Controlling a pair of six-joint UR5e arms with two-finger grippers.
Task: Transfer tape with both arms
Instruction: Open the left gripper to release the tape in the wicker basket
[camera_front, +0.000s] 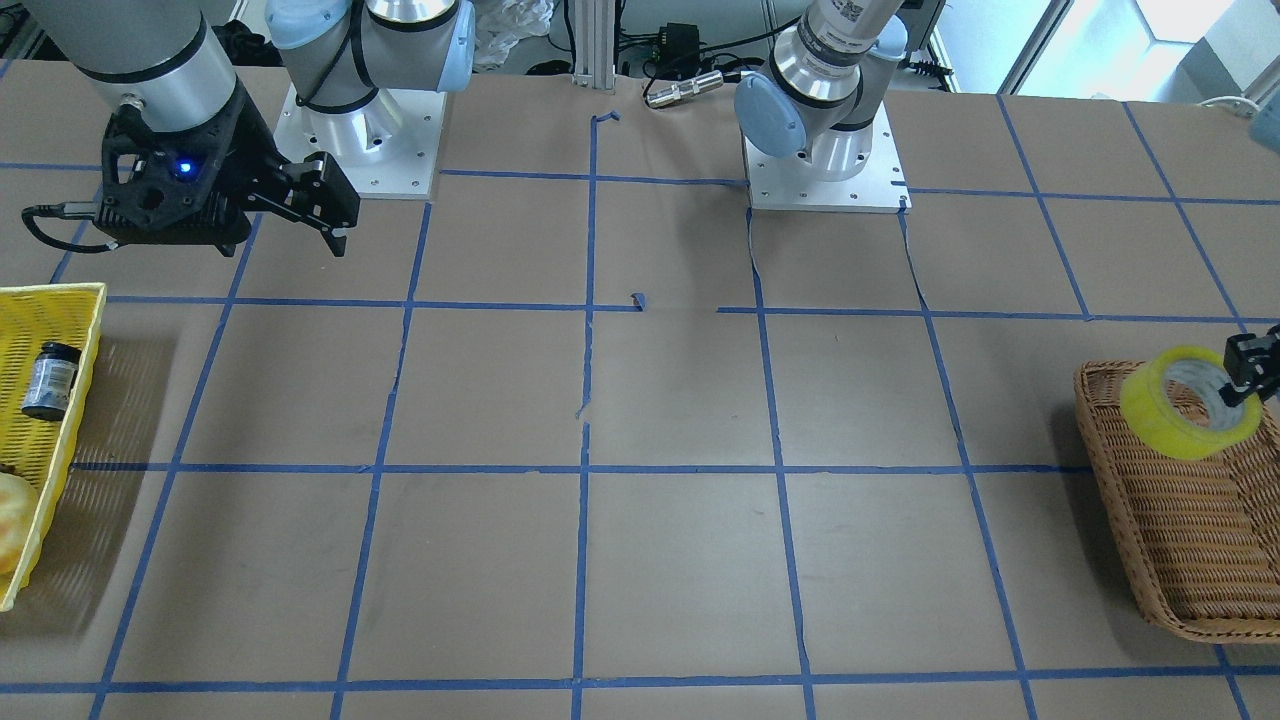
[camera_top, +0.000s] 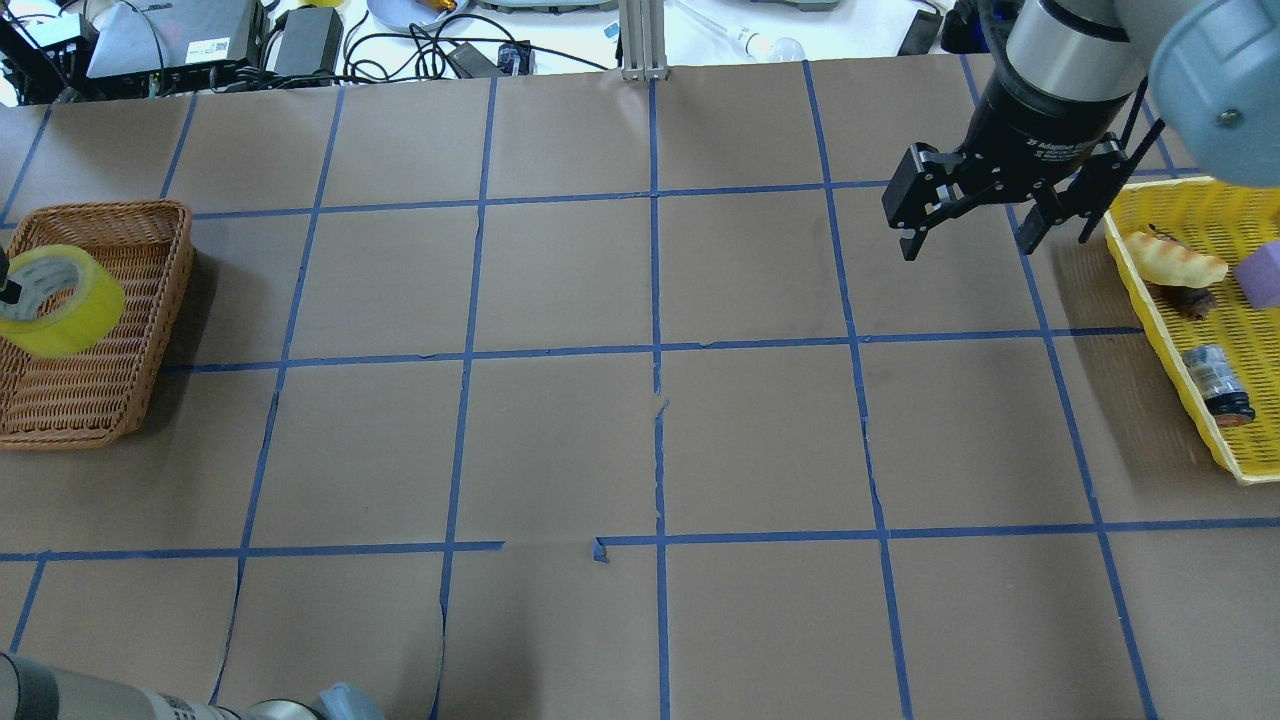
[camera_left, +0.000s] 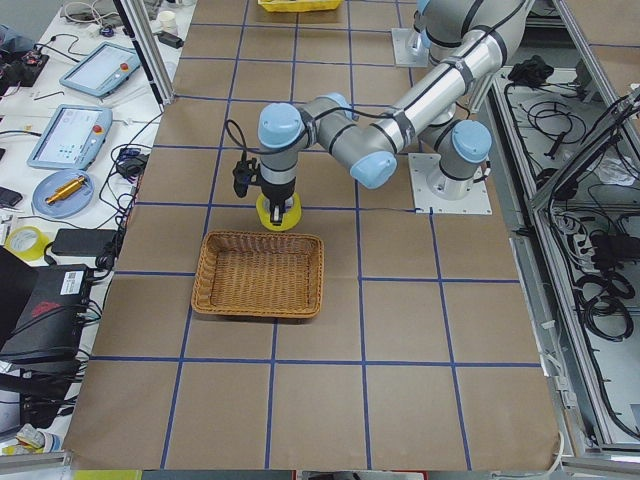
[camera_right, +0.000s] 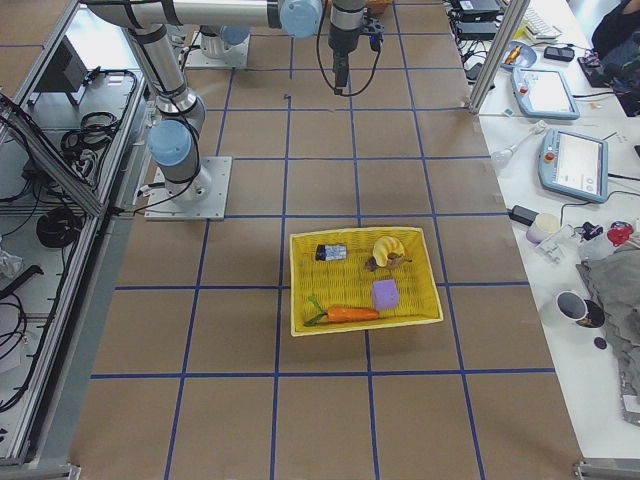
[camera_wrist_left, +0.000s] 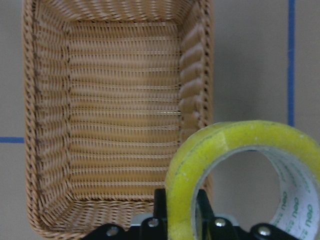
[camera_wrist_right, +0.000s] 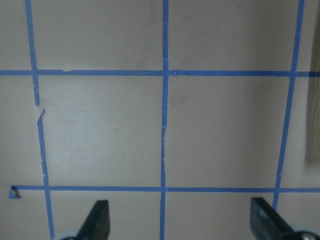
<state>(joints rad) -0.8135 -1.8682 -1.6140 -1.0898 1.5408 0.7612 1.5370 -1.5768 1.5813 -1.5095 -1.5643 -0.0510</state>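
The yellow tape (camera_front: 1158, 397) is held tilted in the air over the inner edge of a brown wicker basket (camera_front: 1190, 560). My left gripper (camera_front: 1243, 385) is shut on the roll's wall, with one finger inside the whitish core. In the left wrist view the tape (camera_wrist_left: 200, 160) is clamped between my black fingers (camera_wrist_left: 160, 207), with the basket (camera_wrist_left: 115, 100) below it. The overhead view shows the tape (camera_top: 70, 310) above the basket (camera_top: 100, 400). My right gripper (camera_top: 968, 240) is open and empty, high over the table next to a yellow basket (camera_top: 1165, 290). Its wrist view shows both open fingertips (camera_wrist_right: 97, 220).
The yellow plastic basket (camera_right: 300, 290) holds a small dark jar (camera_top: 1215, 385), a banana (camera_top: 1175, 262), a purple block (camera_top: 1262, 275) and a carrot (camera_right: 340, 315). Brown paper with blue tape grid lines (camera_top: 655, 350) covers the table between the two baskets. Cables and devices lie along the far edge.
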